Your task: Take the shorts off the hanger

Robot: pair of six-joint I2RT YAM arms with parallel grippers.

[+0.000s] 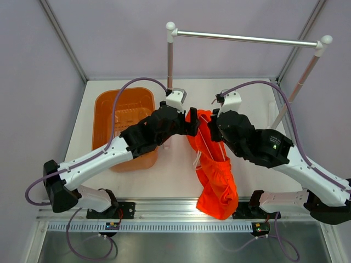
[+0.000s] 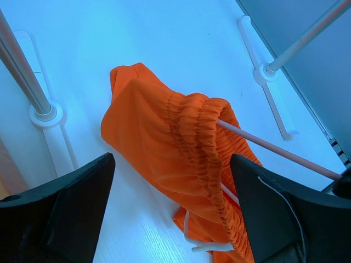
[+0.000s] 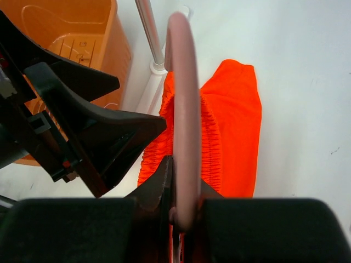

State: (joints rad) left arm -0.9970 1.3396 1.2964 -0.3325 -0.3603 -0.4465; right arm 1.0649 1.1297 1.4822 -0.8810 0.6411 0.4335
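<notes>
- Two grippers face each other over mid-table. From above, the shorts [image 1: 215,170] trail from between them to the near edge.
- Right gripper [image 3: 184,211]: only its own camera shows the jaws clamped tight on the pink hanger [image 3: 182,109], whose wire runs into the gathered waistband.
- Left gripper [image 2: 171,159]: its camera shows the fingers [image 2: 71,213] spread wide on either side of the waistband, gripping nothing. A white drawstring [image 2: 211,247] loops below.
- Farther left sits the orange basket [image 1: 123,123]. Only the top view shows the crossbar of the silver rail [image 1: 247,38] at the back.
</notes>
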